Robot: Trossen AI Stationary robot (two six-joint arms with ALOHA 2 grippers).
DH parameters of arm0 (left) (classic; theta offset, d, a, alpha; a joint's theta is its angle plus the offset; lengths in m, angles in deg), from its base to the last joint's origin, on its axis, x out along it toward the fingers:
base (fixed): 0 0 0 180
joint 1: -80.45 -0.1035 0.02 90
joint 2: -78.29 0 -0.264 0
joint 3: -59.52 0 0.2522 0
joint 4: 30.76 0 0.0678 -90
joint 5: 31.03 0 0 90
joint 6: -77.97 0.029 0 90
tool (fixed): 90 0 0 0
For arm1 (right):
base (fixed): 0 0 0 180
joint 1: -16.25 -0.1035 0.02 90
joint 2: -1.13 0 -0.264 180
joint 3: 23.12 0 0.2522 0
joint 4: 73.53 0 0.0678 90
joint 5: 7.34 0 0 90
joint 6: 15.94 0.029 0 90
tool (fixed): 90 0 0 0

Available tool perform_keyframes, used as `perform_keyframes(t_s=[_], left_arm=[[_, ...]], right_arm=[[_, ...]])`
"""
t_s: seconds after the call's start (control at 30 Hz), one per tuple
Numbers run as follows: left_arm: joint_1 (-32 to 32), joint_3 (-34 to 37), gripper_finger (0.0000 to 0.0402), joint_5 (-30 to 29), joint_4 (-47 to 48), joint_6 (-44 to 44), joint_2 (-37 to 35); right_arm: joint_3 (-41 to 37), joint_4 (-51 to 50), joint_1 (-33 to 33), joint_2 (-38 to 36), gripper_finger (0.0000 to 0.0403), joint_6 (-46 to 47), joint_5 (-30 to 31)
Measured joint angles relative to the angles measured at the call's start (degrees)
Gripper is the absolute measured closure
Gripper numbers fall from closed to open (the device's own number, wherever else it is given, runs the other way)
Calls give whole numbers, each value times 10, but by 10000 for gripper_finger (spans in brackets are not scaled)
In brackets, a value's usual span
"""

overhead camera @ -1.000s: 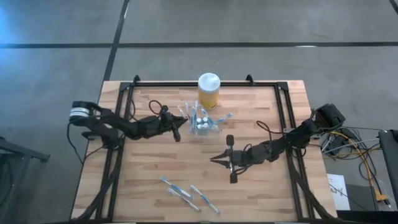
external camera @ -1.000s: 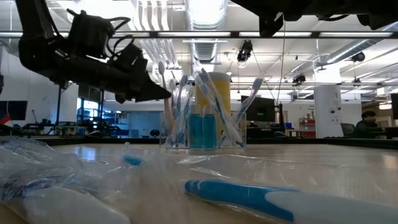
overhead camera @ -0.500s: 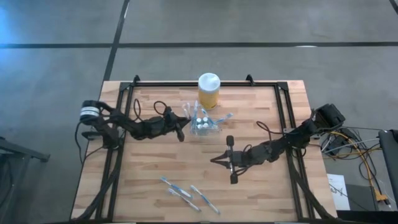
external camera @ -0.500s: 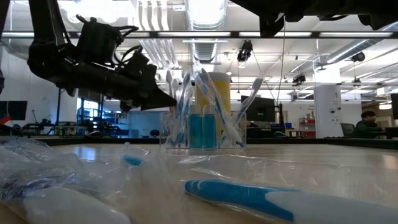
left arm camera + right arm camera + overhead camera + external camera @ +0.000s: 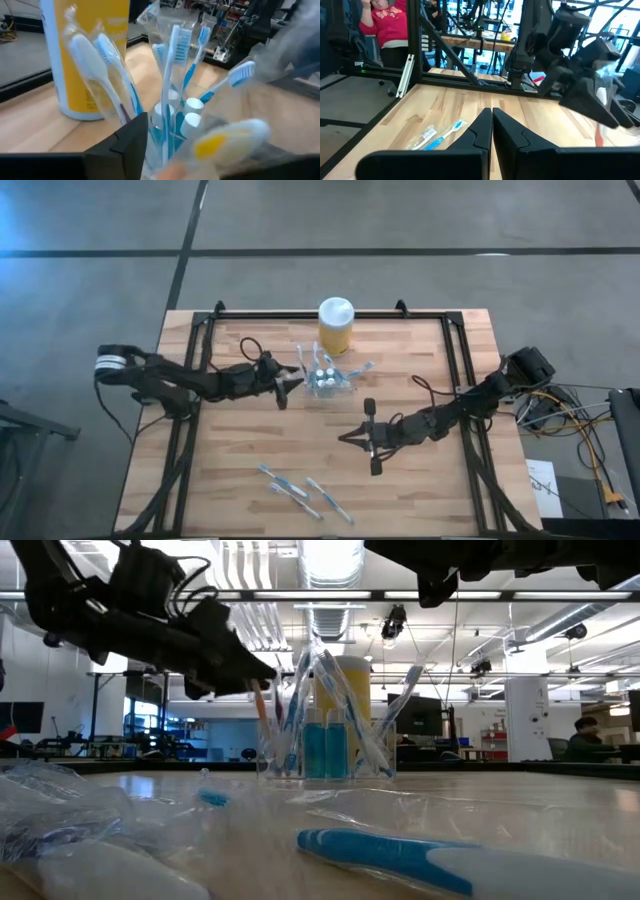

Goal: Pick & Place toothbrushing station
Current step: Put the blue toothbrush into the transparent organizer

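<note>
From above, the left gripper (image 5: 290,381) sits at the nine o'clock side of the clear holder (image 5: 327,383), its tips right up against the rim. The overhead picture shows its fingers spread but can't settle whether they are pinching anything, so that I cannot tell. The low view adds something: an orange-pink brush handle (image 5: 262,710) leans at the holder's near wall just under the gripper's nose (image 5: 262,675), and whether the fingers touch it I cannot tell. The left wrist view goes closer: blue and white toothbrushes (image 5: 170,65) stand upright in the holder, white-capped tubes (image 5: 191,106) at the bottom, and a blurred yellow-and-white brush (image 5: 220,140) lies right beside the one dark finger (image 5: 132,137) that shows.

The holder itself stands near the table's middle, toward twelve o'clock, with the yellow jar (image 5: 336,325) just behind it.

At about five o'clock from the holder, well apart, the right gripper (image 5: 345,437) hangs over bare wood, fingers pressed together on nothing, as the right wrist view shows plainly (image 5: 491,125). That view also catches wrapped toothbrushes (image 5: 437,135) lying on the table and a person in red (image 5: 387,22) beyond it.
</note>
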Motion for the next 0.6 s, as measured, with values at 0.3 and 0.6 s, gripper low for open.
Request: perform_keyframes(t_s=[0.3,0.6], left_arm=[[0,3,193,48,201,7,-217],[2,2,194,138,468,36,-477]], right_arm=[[0,0,0,0,394,-4,0],[0,-4,0,0,394,5,0]])
